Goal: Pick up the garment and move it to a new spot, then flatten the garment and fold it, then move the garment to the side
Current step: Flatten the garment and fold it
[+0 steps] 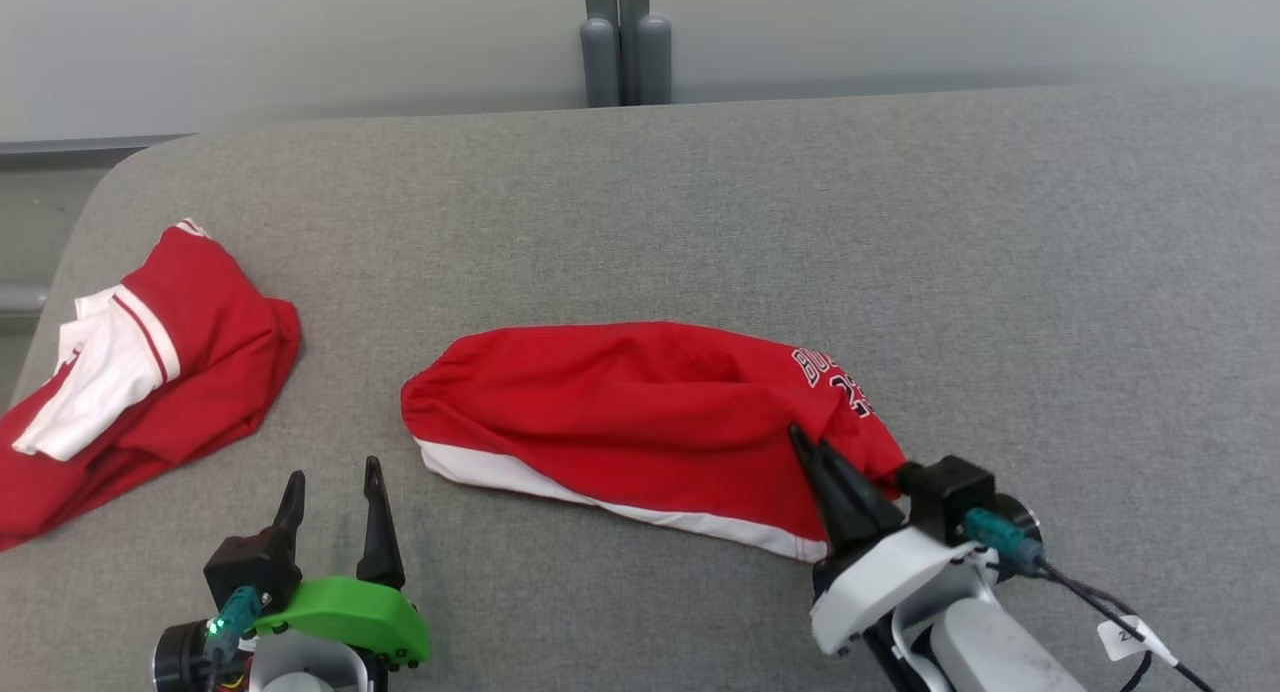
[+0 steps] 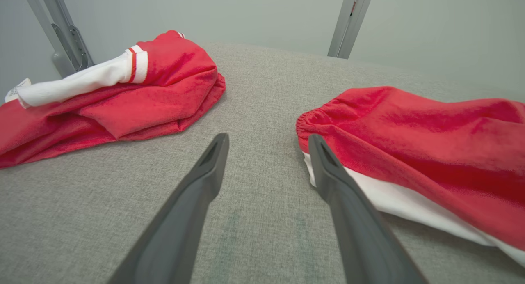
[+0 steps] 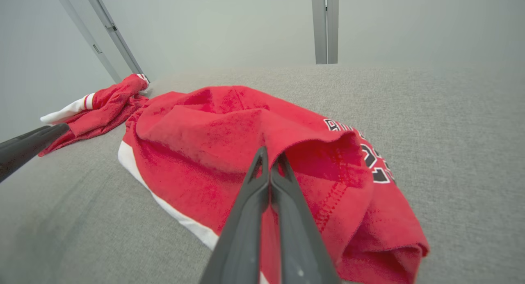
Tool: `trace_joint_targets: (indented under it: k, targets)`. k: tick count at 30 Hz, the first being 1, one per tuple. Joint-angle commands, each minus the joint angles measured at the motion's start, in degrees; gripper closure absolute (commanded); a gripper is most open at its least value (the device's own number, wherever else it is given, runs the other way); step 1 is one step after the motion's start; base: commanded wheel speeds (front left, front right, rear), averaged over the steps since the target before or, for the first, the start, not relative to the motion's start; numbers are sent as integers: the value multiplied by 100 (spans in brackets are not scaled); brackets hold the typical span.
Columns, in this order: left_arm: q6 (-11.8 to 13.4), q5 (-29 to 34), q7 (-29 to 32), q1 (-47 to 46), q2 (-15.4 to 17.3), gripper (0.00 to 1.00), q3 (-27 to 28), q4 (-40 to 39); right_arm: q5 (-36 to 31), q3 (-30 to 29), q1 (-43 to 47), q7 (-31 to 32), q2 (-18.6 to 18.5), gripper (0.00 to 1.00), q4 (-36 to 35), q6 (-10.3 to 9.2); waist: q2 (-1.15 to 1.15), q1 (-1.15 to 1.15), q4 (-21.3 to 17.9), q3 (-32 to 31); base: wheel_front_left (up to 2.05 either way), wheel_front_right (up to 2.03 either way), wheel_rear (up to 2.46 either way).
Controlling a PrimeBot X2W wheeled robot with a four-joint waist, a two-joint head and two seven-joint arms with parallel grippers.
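Note:
The garment is a pair of red shorts with a white stripe and black lettering, lying bunched in the middle of the grey cloth surface. My right gripper is at its right end, shut on a raised fold of the red fabric. My left gripper stands open just off the garment's elastic waistband, touching nothing. One left finger shows at the left edge of the right wrist view.
A second red and white garment lies crumpled at the left edge of the surface, also visible from the left wrist. Grey posts stand behind the far edge. Bare surface extends to the right and back.

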Motion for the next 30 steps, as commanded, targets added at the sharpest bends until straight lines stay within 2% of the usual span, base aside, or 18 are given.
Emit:
trace_joint_targets:
  k: [1,6,12,14,15,16,17,19,22,26,30]
  targets:
    - [-17,-47,1,32,21,0,-37,-38,31,-161,-135,-3,-69,100,-131,-6,0,0,139,70,0,0,0]
    - [-54,-91,2,-103,21,0,-275,-100,-196,-571,-651,-3,-472,100,-162,-7,0,0,434,208,0,0,0]
    - [-107,-79,1,-200,21,0,-668,-66,-536,-942,-1447,-3,-871,100,507,-7,0,0,834,384,0,0,0]
    - [-112,-72,1,-212,21,0,-773,-56,-638,-973,-1616,-2,-943,100,970,-7,0,0,938,409,0,0,0]
    - [-102,-87,2,-193,22,0,-814,-36,-679,-989,-1689,-2,-946,81,1370,-7,0,0,976,403,0,0,0]
    - [-88,-93,2,-182,21,0,-836,-31,-715,-1000,-1807,-5,-932,20,1594,-7,0,0,988,399,0,0,0]
    - [-77,-101,2,-168,20,0,-865,-18,-805,-1013,-1943,-5,-964,0,1835,-7,0,0,1007,377,0,0,0]
    - [-50,-92,2,-103,22,0,-877,1,-809,-1230,-2013,-11,-941,0,2064,-7,0,0,996,298,0,0,0]
    - [5,-86,2,15,21,0,-788,-27,-938,-1598,-1769,-9,-838,0,1956,-7,0,0,862,138,0,0,0]
    - [41,36,2,186,21,0,-565,-101,-1064,-2102,-1226,-10,-564,0,1187,-7,0,0,547,-137,0,0,0]
    - [58,127,2,394,20,0,-284,-171,-1180,-2237,-571,-10,-275,0,451,-7,0,0,200,-391,0,0,0]
